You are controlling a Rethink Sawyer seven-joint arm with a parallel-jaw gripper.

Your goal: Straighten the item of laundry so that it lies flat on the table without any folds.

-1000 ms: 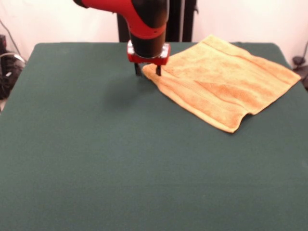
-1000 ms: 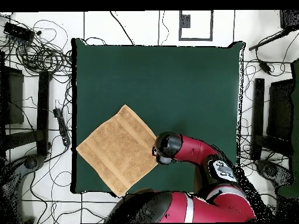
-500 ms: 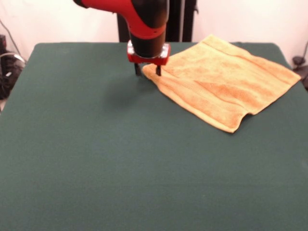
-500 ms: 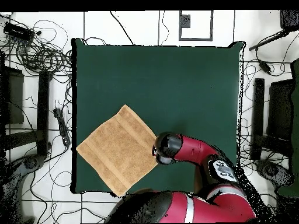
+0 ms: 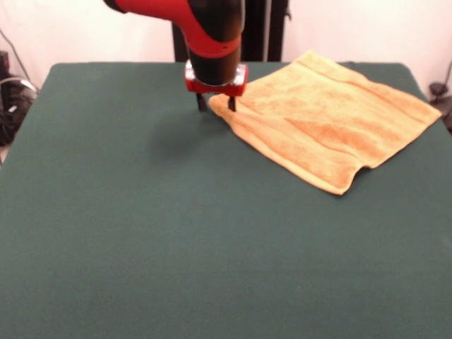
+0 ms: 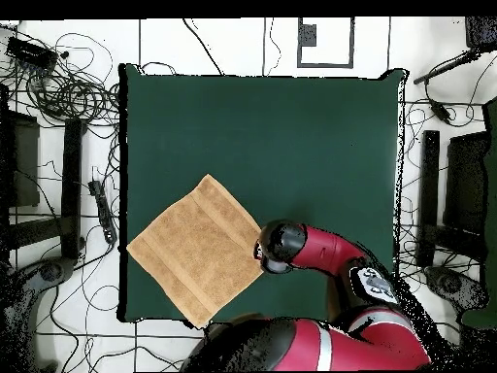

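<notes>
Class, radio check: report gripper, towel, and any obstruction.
Gripper open, fingers straddling towel's corner. Towel spread near table edge, one small curl at its front hem. Nothing in the way.

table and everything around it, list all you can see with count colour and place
towel: one, golden-orange, spread near a table corner on the robot's side, front edge slightly rumpled
table: one, dark green top, fills most of the front view
cables: many, black, on the floor beside the table in the overhead view
arm: one, red and black, reaching over the table's robot-side edge
gripper: one, black fingers apart, straddling the towel's corner
</notes>
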